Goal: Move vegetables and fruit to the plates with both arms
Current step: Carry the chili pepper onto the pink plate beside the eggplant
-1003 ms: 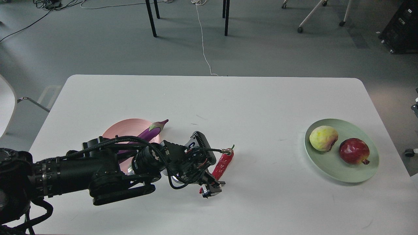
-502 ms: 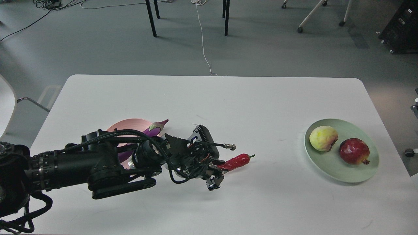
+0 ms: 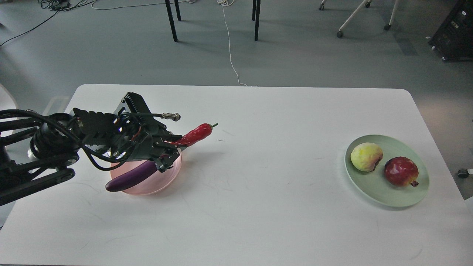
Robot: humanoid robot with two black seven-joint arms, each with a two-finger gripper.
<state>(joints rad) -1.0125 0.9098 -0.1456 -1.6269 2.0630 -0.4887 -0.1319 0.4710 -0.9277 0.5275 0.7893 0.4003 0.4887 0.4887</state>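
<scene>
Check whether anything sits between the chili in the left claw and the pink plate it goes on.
The eggplant already lies across the pink plate, directly under the left claw holding the chili. It takes up much of the plate; bare rim shows on the plate's right side. Nothing else intervenes.

- A white table point(image 3: 258, 207) with rounded corners fills the foreground.
- Beyond it lies grey floor point(image 3: 111, 55).
- Black furniture legs point(image 3: 170, 20) stand at the far side.
- A white cable point(image 3: 230, 48) trails across the floor.
- Castor-wheeled legs point(image 3: 351, 18) show top right.
- A black unit point(image 3: 456, 31) sits far right.
</scene>
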